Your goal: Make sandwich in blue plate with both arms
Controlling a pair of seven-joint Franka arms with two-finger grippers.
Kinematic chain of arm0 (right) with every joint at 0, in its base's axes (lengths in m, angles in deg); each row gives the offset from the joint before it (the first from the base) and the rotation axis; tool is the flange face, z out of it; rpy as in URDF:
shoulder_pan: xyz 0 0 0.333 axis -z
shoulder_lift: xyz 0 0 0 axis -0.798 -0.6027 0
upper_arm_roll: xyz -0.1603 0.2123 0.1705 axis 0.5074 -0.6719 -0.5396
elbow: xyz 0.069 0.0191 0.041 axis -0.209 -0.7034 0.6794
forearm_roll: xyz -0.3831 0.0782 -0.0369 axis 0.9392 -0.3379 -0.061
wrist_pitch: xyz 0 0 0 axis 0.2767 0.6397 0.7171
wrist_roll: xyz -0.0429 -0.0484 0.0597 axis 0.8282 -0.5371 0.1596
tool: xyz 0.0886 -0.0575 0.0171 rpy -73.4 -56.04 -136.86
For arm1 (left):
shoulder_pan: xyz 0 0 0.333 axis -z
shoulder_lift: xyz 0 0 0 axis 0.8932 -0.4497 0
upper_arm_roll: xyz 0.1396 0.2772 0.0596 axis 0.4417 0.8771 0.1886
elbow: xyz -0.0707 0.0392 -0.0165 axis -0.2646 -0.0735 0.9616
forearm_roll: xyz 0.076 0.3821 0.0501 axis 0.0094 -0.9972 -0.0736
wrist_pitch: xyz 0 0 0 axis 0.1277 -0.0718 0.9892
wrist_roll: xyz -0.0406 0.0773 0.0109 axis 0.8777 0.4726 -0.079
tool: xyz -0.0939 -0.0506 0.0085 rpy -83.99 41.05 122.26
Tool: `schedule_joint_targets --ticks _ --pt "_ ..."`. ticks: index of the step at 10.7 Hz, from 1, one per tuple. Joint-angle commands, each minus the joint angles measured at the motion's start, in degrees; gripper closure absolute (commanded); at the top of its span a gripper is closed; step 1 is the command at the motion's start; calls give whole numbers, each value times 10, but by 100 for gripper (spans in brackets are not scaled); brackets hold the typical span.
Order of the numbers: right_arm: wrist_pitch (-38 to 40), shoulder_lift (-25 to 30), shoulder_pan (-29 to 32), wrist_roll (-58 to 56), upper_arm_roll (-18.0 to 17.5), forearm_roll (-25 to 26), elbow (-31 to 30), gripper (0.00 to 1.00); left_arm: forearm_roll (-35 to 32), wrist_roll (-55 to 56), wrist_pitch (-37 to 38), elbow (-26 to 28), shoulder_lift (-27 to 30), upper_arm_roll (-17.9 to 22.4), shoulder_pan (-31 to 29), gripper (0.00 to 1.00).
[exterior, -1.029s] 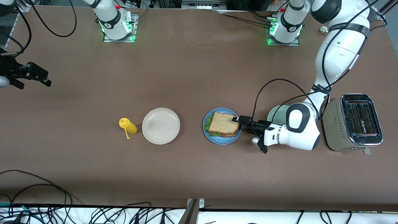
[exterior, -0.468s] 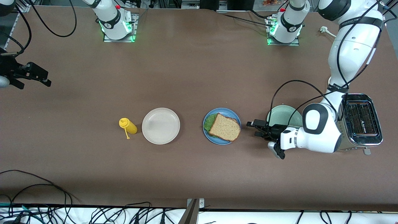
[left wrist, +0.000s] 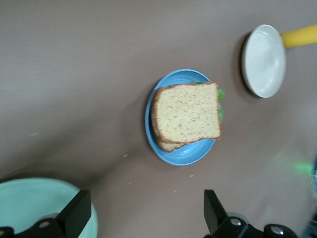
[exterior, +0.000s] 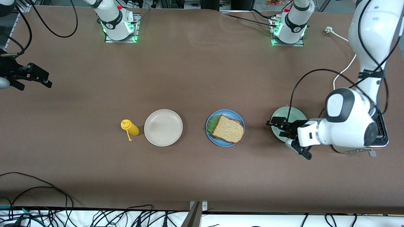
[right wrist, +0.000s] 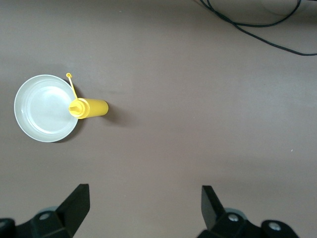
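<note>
1. The sandwich (exterior: 228,129) lies on the blue plate (exterior: 214,138), near the middle of the surface (exterior: 202,78).
2. Its top slice of brown bread is seen flat, and a green lettuce leaf (exterior: 210,124) sticks out at the edge that faces the right arm's end of the surface.
3. In the left wrist view a second slice shows under the top one, slightly shifted from it.
4. The left gripper (exterior: 275,127) hangs over the rim of the pale green plate (exterior: 292,114), beside the blue plate toward the left arm's end.
5. Its fingers are spread wide apart and hold nothing; the left wrist view shows both black fingers (left wrist: 74,214) with open space between them.
6. The left gripper does not touch the sandwich; a strip of bare surface separates them.
7. A silver toaster (exterior: 378,138) stands just beside the pale green plate, mostly hidden under the left arm.
8. The right gripper (exterior: 38,77) waits over the right arm's end of the surface, well apart from all plates.
9. Its fingers are also open and empty, as the right wrist view shows.
10. A beige plate (exterior: 163,127) lies beside the blue plate toward the right arm's end.
11. A yellow squeeze bottle (exterior: 129,127) stands upright just beside the beige plate.
</note>
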State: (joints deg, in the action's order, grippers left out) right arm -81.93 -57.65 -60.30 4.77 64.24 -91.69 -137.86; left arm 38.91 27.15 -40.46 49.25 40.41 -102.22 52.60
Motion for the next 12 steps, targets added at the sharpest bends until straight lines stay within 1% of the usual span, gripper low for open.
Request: schedule_joint_targets --ticks 1,3,5,6,9,10,11,12 --pt "6 -1 -3 7 5 6 10 0 -86 75 63 18 92 4 -2 0" --pt "8 -1 -1 6 5 6 10 0 -142 122 121 20 156 2 -2 0" --pt "6 -1 -1 7 5 5 11 0 -157 172 169 21 209 3 -2 0" --pt "7 -1 -1 7 5 6 11 0 -183 182 184 20 226 1 -2 0" --pt "13 3 -1 5 5 12 12 0 -190 219 219 21 254 1 -1 0" --pt "26 3 -1 5 5 12 18 0 -186 226 217 33 278 17 11 0" --pt "28 2 -1 5 5 15 23 0 -183 228 206 50 299 62 67 0" --pt "28 1 -1 5 5 15 23 0 -168 227 195 55 311 107 84 0"
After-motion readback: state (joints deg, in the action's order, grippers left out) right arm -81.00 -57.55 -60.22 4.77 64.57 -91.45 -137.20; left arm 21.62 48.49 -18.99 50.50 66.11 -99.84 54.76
